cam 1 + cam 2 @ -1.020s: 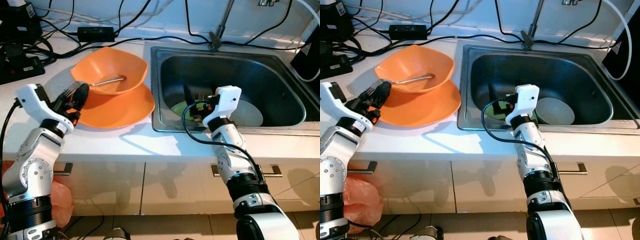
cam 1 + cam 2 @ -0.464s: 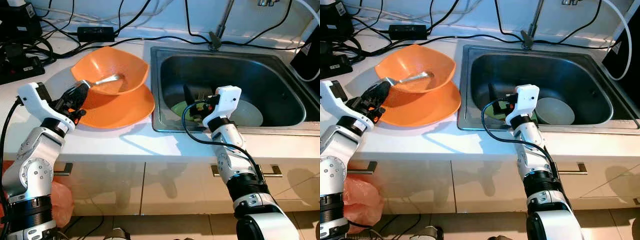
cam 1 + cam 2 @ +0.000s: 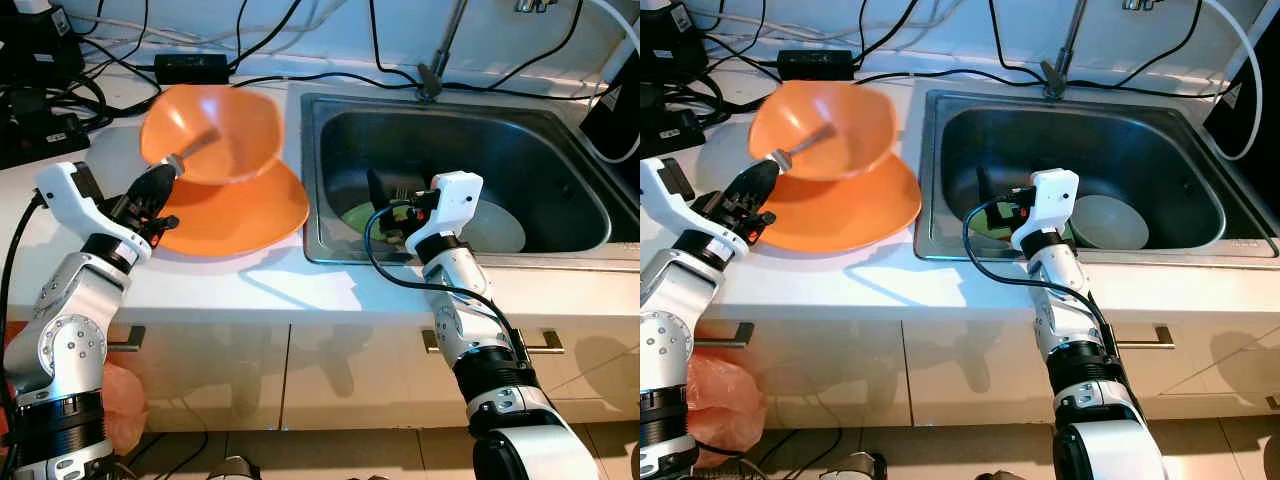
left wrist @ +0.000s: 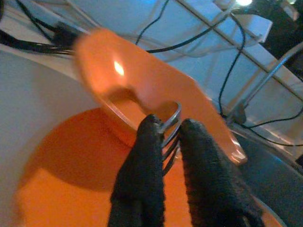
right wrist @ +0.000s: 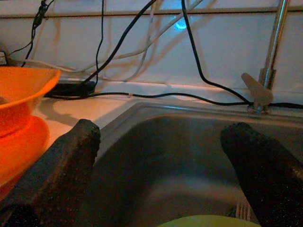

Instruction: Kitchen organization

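Note:
An orange bowl (image 3: 212, 130) rests tilted and blurred on an orange plate (image 3: 250, 215), on the white counter left of the sink. A metal fork (image 3: 192, 150) reaches from the bowl's inside down to my left gripper (image 3: 160, 186), which is shut on its tined end (image 4: 169, 124). My right gripper (image 3: 388, 195) hangs above the steel sink (image 3: 560, 150), open with a wide gap (image 5: 163, 137) and nothing held. Under it lie a green plate (image 3: 360, 215) and a pale bowl (image 3: 497, 228).
Black cables and a power adapter (image 3: 190, 66) run along the back of the counter. Black devices (image 3: 35, 115) stand at the far left. The faucet (image 3: 440, 55) rises behind the sink. Cabinet fronts with handles (image 3: 545, 342) sit below the counter edge.
The left gripper has pulled the fork's end, and the orange bowl has tipped up on the plate, its opening now facing the gripper. The right arm has not moved.

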Motion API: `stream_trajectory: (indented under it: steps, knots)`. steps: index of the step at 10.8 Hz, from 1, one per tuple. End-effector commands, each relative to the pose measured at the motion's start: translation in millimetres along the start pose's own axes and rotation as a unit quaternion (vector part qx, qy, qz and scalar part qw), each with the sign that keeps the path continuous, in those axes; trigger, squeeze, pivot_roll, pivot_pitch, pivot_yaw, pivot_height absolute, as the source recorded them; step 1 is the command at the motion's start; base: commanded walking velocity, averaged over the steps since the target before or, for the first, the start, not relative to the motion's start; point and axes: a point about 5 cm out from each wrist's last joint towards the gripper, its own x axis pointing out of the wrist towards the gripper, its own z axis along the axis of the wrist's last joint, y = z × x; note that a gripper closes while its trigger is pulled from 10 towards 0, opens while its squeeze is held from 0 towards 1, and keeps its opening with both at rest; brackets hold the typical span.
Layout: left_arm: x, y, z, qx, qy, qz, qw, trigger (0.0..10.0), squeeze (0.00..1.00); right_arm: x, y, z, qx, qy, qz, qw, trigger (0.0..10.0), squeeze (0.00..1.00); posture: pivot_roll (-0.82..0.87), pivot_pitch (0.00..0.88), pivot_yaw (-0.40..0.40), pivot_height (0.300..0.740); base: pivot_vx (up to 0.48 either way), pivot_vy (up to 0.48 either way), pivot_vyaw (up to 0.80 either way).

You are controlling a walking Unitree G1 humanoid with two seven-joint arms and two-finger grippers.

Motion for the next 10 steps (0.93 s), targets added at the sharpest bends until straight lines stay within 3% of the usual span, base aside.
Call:
stream_trajectory:
  steps: [1, 2, 8, 10]
  knots:
    - [1.1, -3.8, 0, 0.003, 0.004, -0.011, 1.0, 3.0, 0.0, 0.1, -2.4, 0, -0.004, 0.005, -0.002, 1.0, 10.0, 0.0, 0.09, 0.081, -0.073, 0.74, 0.0, 0.0, 0.0]
    - [1.5, -8.1, -1, 0.004, 0.005, -0.027, 1.0, 10.0, 0.0, 0.1, -2.4, -1, -0.004, 0.005, -0.002, 1.0, 10.0, 0.0, 0.09, 0.079, -0.072, 0.74, 0.0, 0.0, 0.0]
    - [1.9, -35.3, 7, 0.008, -0.008, -0.117, 0.993, 10.0, 0.0, 0.5, -1.7, -1, -0.003, 0.005, 0.0, 1.0, 10.0, 0.0, 0.09, 0.071, -0.071, 0.74, 0.0, 0.0, 0.0]
    - [2.2, -37.9, 8, 0.013, -0.007, -0.12, 0.993, 10.0, 0.0, 0.6, -0.4, -1, -0.002, 0.007, 0.0, 1.0, 10.0, 0.0, 0.09, 0.075, -0.07, 0.74, 0.0, 0.0, 0.0]
